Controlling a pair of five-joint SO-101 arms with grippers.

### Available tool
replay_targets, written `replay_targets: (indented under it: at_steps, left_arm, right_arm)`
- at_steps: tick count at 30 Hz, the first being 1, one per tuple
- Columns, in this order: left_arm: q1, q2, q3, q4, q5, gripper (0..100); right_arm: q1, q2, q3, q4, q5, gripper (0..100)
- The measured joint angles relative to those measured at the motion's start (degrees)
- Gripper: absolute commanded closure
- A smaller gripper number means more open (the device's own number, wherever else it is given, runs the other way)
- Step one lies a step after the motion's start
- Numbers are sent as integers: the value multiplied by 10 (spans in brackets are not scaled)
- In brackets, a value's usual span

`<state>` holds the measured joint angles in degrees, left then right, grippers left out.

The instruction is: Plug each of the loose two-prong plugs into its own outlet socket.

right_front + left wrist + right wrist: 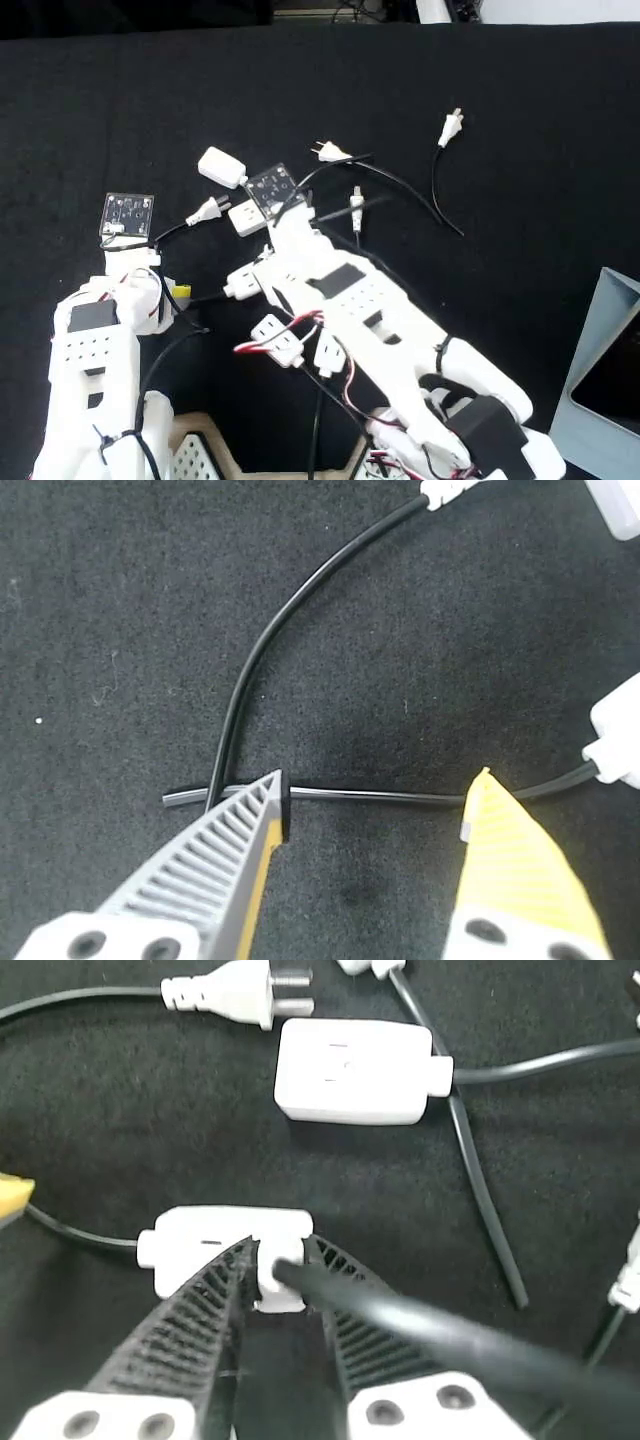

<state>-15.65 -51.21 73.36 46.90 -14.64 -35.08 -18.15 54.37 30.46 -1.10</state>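
The right gripper [280, 1250] is clamping narrowly on a white plug [268, 1290] that is touching the near outlet socket [210, 1240], prong seating not discernible, a second outlet socket [246, 216] is lying slots-exposed at its 12 o'clock, and at 9 o'clock the left gripper [381, 776] is standing wide open astride a thin black cable [350, 797].

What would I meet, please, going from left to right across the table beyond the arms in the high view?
White rounded block → white two-prong plug → far white plug → grey-blue box.
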Motion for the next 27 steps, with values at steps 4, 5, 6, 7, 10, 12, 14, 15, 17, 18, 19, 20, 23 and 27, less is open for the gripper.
replay_targets:
  at_steps: [4, 5, 6, 7, 10, 12, 14, 15, 17, 18, 19, 20, 23, 27]
  left_arm:
    - [0, 0, 0, 0, 0, 712]
    - [0, 0, 0, 0, 0, 712]
    - [0, 0, 0, 0, 0, 712]
    - [0, 0, 1, -2, 0, 712]
    - [0, -2, 11, -2, 0, 712]
    - [0, -2, 11, -2, 0, 712]
    - [0, -2, 11, -2, 0, 712]
    - [0, -2, 11, -2, 0, 712]
    - [0, -2, 11, -2, 0, 712]
    - [0, -2, 11, -2, 0, 712]
    - [0, -2, 11, -2, 0, 712]
    - [0, -2, 11, -2, 0, 712]
    - [0, -2, 11, -2, 0, 712]
    - [0, -2, 11, -2, 0, 712]
  right_arm:
    - [-3, 7, -38, 68, 11, 986]
    - [-3, 7, -44, 78, 19, 986]
    - [-3, 8, -48, 84, 26, 986]
    - [-3, 8, -52, 86, 29, 986]
    - [-3, 9, -56, 86, 33, 986]
    - [-3, 9, -57, 84, 33, 986]
    - [-4, 10, -57, 70, 34, 986]
    - [-4, 10, -57, 62, 34, 986]
    - [-4, 10, -57, 47, 31, 986]
    - [-4, 10, -57, 42, 25, 986]
    - [-4, 10, -57, 40, 18, 986]
    - [-4, 10, -57, 38, 13, 986]
    - [-4, 10, -57, 38, -4, 986]
    - [-4, 10, -57, 38, -11, 986]
